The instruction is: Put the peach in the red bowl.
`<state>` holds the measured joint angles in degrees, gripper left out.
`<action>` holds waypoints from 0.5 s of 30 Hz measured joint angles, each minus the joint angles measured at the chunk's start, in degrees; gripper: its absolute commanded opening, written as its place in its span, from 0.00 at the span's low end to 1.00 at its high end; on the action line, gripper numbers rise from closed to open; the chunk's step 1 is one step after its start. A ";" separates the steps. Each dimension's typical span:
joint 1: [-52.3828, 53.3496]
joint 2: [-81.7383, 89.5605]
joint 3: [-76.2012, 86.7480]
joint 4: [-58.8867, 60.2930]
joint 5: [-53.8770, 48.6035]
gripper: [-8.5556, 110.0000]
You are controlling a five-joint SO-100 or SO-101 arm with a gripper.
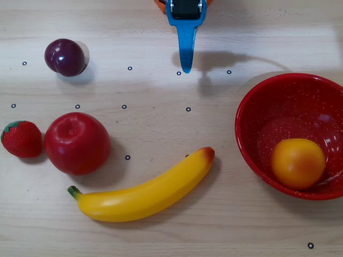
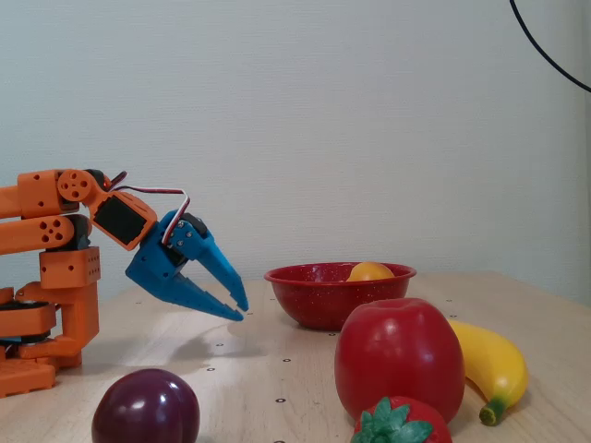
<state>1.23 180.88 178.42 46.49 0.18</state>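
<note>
The peach [image 1: 297, 163] is yellow-orange and lies inside the red bowl [image 1: 247, 139] at the right of the overhead view. In the fixed view only the peach's top [image 2: 370, 271] shows above the bowl's rim [image 2: 314, 275]. My blue gripper [image 1: 186, 68] is at the top middle of the overhead view, well to the left of the bowl and apart from it. In the fixed view the gripper [image 2: 240, 311] hangs just above the table, pointing down toward the bowl. Its fingertips are together and it holds nothing.
A banana [image 1: 144, 190] lies in the front middle. A red apple [image 1: 76, 143] and a strawberry [image 1: 21, 139] sit at the left, and a dark purple plum [image 1: 65, 57] at the back left. The orange arm base [image 2: 46, 277] stands at the left of the fixed view.
</note>
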 measured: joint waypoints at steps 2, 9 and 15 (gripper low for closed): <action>0.00 0.00 0.00 0.00 -0.35 0.07; 0.00 3.60 0.09 4.31 -1.32 0.07; 0.00 3.43 0.09 4.48 -1.67 0.07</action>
<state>1.23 184.31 178.51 50.98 -1.49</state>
